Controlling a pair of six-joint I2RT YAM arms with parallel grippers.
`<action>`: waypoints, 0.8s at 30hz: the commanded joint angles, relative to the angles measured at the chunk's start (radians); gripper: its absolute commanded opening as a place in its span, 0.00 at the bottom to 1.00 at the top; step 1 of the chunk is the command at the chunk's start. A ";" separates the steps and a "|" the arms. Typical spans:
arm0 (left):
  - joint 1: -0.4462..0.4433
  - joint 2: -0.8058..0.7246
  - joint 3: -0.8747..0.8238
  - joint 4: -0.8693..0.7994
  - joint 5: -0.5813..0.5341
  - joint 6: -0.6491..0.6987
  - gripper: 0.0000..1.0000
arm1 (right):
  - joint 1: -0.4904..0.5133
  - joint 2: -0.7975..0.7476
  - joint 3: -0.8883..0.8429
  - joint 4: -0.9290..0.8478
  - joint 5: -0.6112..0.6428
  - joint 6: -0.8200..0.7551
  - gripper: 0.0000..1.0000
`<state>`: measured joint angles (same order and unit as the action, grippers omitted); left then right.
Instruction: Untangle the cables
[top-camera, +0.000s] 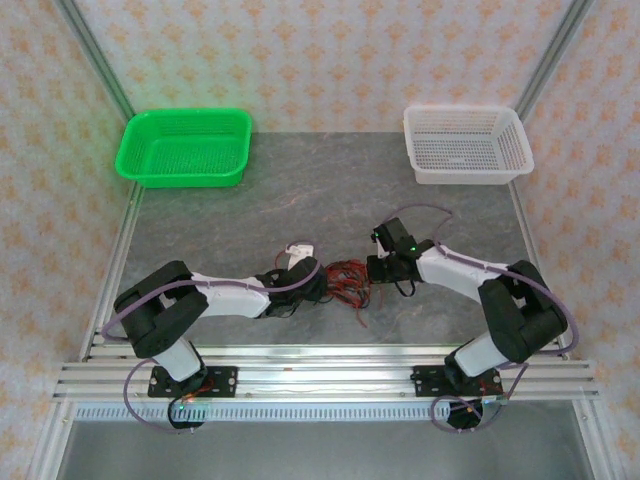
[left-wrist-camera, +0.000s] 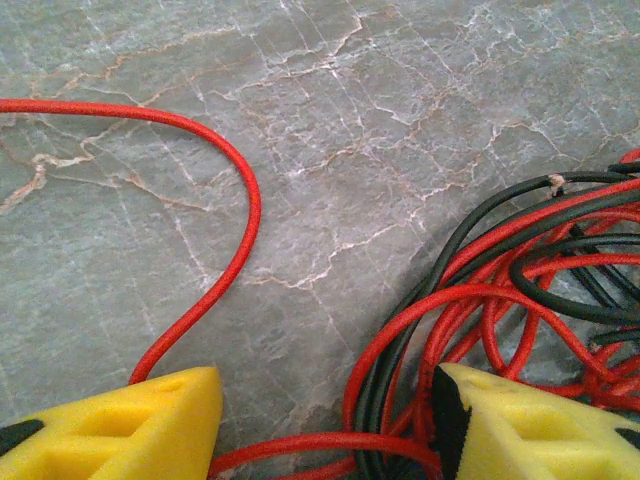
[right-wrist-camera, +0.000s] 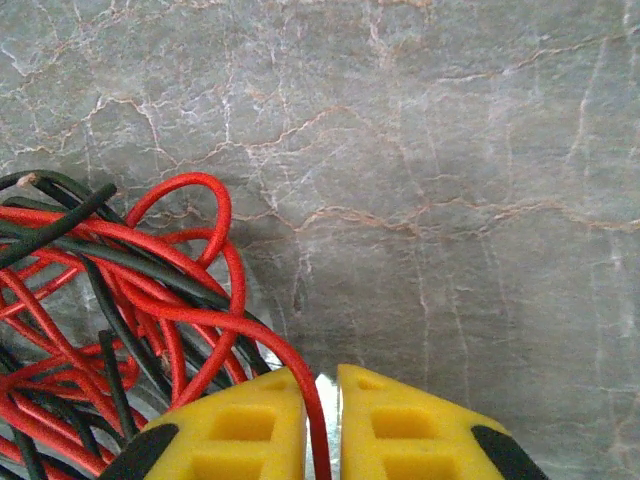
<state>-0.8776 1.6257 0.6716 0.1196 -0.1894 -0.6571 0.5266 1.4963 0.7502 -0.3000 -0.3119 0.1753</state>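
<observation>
Two baskets sit at the far edge of the grey marbled worktop. Starting from the left, the green plastic mesh basket comes first, well away from the action. Next is the left gripper, near the middle. Its yellow fingers stand wide apart, straddling a few strands without pinching any, far as I can see. Just to its right lies the knot of thin red and black cables, a clump stretched roughly left-right between the two arms, both about equally close. The right gripper is on the clump's right edge, jaws narrow, with one red strand running through the slot. There's a sliver of light beside that strand, so I can't tell if it's actually clamped. My guess is the next move is the right gripper opening and moving in closer to the left one to grip again. The white plastic mesh basket sits far right.
</observation>
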 joint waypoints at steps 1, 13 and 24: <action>-0.003 0.030 0.010 -0.052 -0.064 0.030 0.60 | -0.004 -0.017 0.004 0.009 -0.016 -0.029 0.24; -0.003 0.026 0.070 -0.041 -0.095 0.111 0.60 | -0.004 -0.133 0.127 -0.131 -0.103 -0.104 0.60; -0.003 -0.010 0.048 -0.012 -0.116 0.136 0.60 | -0.005 0.076 0.187 -0.071 -0.188 -0.238 0.62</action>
<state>-0.8776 1.6482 0.7231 0.1097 -0.2684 -0.5453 0.5262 1.5303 0.9112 -0.3901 -0.4480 -0.0090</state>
